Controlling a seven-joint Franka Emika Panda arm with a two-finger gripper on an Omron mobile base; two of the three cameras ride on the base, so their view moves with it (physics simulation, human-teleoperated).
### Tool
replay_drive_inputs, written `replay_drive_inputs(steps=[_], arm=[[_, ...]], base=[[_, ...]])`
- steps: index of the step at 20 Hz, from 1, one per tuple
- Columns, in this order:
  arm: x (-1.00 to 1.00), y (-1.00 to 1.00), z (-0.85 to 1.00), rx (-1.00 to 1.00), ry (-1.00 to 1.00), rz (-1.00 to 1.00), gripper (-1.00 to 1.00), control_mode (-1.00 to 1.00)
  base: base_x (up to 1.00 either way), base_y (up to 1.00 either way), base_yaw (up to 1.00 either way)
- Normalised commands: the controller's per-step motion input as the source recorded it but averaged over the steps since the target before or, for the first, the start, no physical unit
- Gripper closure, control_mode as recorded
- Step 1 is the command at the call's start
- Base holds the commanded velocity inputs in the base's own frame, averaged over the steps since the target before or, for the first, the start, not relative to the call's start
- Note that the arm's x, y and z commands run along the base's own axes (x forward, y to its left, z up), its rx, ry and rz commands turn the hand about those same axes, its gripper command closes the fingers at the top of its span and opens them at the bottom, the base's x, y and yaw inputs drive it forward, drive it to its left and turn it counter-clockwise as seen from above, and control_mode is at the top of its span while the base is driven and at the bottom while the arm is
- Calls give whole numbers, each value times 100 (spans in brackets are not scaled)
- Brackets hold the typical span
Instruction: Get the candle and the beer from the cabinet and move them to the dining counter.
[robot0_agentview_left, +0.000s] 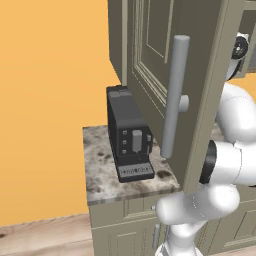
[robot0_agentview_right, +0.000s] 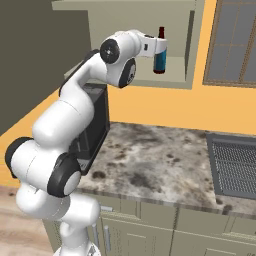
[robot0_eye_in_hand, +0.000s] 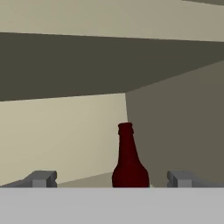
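Note:
The beer (robot0_eye_in_hand: 129, 164), a dark brown bottle with a narrow neck, stands upright on the shelf inside the cabinet (robot0_agentview_right: 150, 81). My gripper (robot0_eye_in_hand: 112, 179) is open, and its two fingertips (robot0_eye_in_hand: 41, 178) sit wide apart on either side of the bottle, a little short of it. From the right base view the hand (robot0_agentview_right: 152, 47) reaches into the cabinet, right at the beer (robot0_agentview_right: 160, 62). The cabinet door (robot0_agentview_left: 150, 40) hangs open with its long grey bar handle (robot0_agentview_left: 172, 95) towards me. The candle and the dining counter are out of view.
A black coffee machine (robot0_agentview_left: 127, 135) stands on the narrow marble wall counter (robot0_agentview_right: 150, 160) under the cabinet. The open door stands close to my arm's left side. A grey ribbed grate (robot0_agentview_right: 232, 165) lies at the counter's right end, below a window (robot0_agentview_right: 235, 45).

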Motion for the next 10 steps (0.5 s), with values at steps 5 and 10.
replay_drive_inputs(steps=[5,10], arm=[[19,-3,0,0,0,0,-100,-100],[14,-6,0,0,0,0,-100,-100]], base=[[0,0,0],[0,0,0]])
